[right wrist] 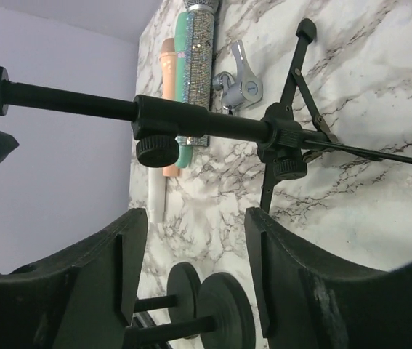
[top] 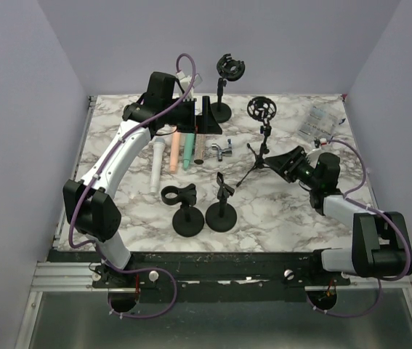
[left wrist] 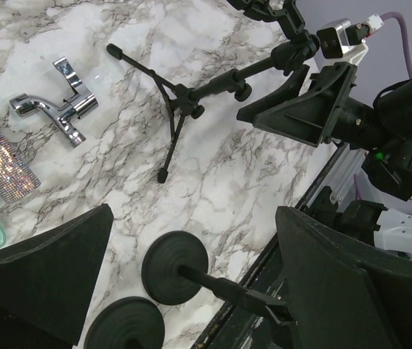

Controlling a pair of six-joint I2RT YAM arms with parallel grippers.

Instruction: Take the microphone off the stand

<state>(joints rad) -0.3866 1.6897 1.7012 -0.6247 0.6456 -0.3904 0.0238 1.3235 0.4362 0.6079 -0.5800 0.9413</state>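
Several microphones lie flat on the marble table: white (top: 155, 169), peach (top: 174, 151), teal (top: 188, 151) and glittery (top: 199, 149). No stand in view holds a microphone. A black tripod stand (top: 259, 149) carries an empty shock mount (top: 261, 109). My left gripper (top: 197, 118) is open and empty above the microphones' far ends; it also shows in the left wrist view (left wrist: 195, 218). My right gripper (top: 285, 163) is open and empty just right of the tripod stand, whose pole (right wrist: 206, 125) crosses above its fingers (right wrist: 256, 247).
Two round-base stands (top: 189, 212) (top: 222, 207) stand at the front centre. Another stand with a shock mount (top: 225, 87) is at the back. A chrome clip (top: 222, 150) lies beside the glittery microphone. A clear packet (top: 316, 122) lies at the back right.
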